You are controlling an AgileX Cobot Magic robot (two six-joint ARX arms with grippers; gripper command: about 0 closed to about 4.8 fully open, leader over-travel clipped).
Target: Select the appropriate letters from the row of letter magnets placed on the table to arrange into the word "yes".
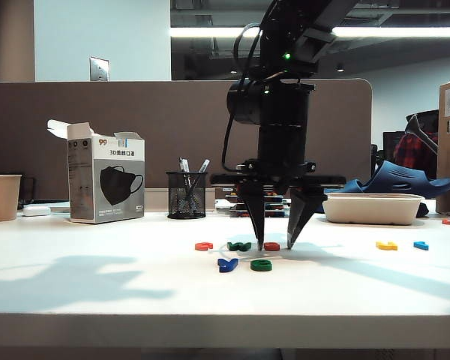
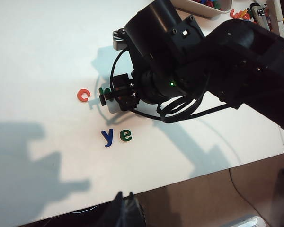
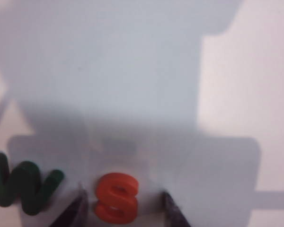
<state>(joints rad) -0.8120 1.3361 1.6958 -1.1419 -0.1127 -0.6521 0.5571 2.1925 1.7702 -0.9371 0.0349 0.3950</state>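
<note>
On the white table (image 1: 97, 285) the dark blue y (image 1: 227, 264) and green e (image 1: 261, 265) lie side by side, also seen from the left wrist as y (image 2: 108, 137) and e (image 2: 126, 136). Just behind them lies the orange-red s (image 1: 271, 246). My right gripper (image 1: 274, 241) points straight down with a finger on each side of it. In the right wrist view the s (image 3: 116, 197) sits between the open fingers (image 3: 78, 208), with a small gap on both sides. My left gripper (image 2: 124, 196) is shut and empty, off the table's front edge.
A dark green w (image 1: 239, 246) lies right beside the s, and an orange-red c (image 1: 203, 246) further left. Yellow (image 1: 386, 245) and light blue (image 1: 421, 245) letters lie to the right. A mask box (image 1: 105, 180), pen cup (image 1: 187, 195) and white tray (image 1: 373, 208) stand behind.
</note>
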